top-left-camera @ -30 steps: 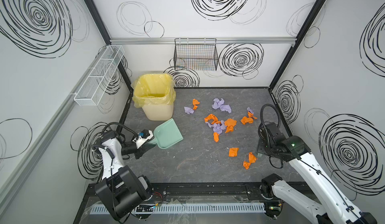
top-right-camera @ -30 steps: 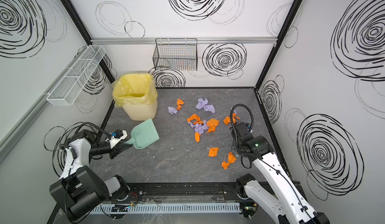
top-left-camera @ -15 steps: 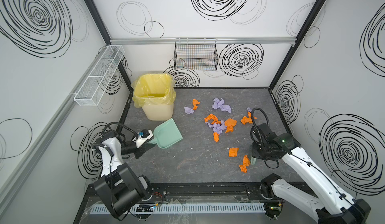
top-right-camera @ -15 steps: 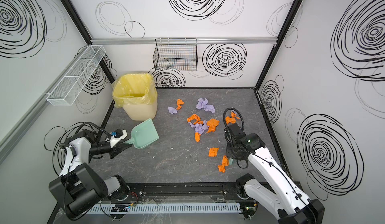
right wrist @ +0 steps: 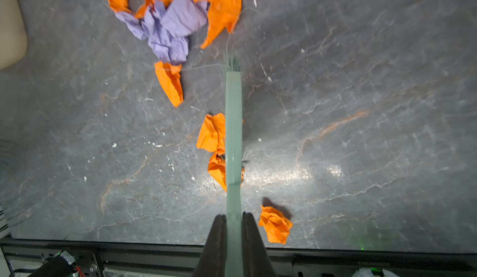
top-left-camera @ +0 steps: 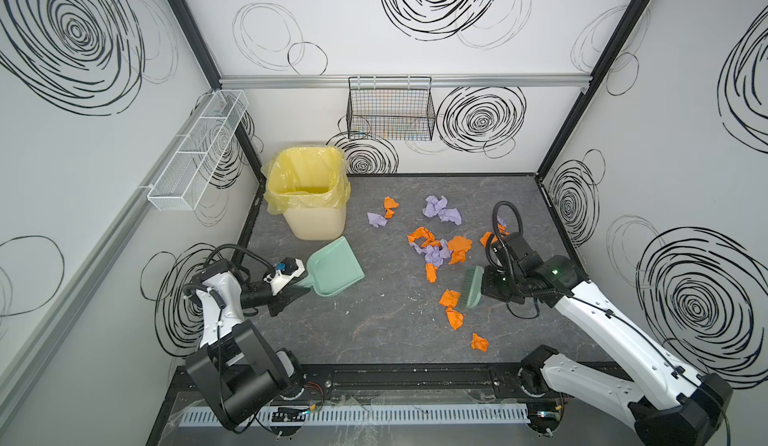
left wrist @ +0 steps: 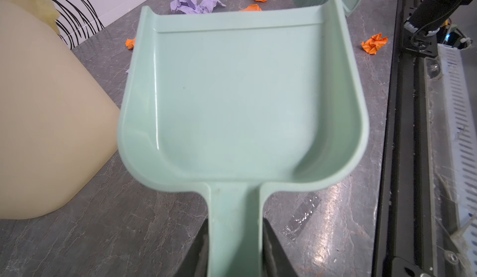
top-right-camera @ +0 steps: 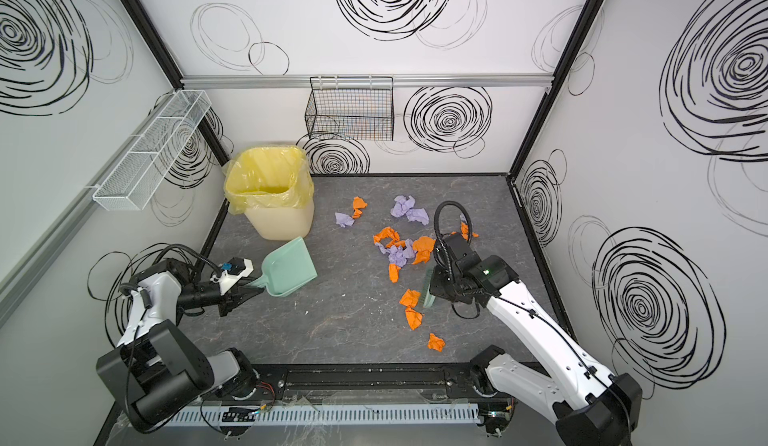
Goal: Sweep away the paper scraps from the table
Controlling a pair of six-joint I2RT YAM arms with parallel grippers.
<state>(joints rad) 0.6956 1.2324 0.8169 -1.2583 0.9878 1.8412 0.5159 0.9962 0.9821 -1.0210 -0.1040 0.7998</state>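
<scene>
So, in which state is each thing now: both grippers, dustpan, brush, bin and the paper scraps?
left gripper: shut on the dustpan handle.
right gripper: shut on the brush handle.
dustpan: empty.
paper scraps: loose on the table, none in the dustpan.
brush: down at the table, against two orange ones.
bin: upright, open, lined with a yellow bag.

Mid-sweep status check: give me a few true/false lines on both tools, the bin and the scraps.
1. The left gripper is shut on the dustpan handle. True.
2. The right gripper holds the brush against orange paper scraps. True.
3. The dustpan already holds scraps. False: its tray is empty.
4. The bin stands beside the right arm. False: the bin stands in the table's far left corner, near the dustpan.
5. Every scrap is orange. False: some are lilac.
</scene>
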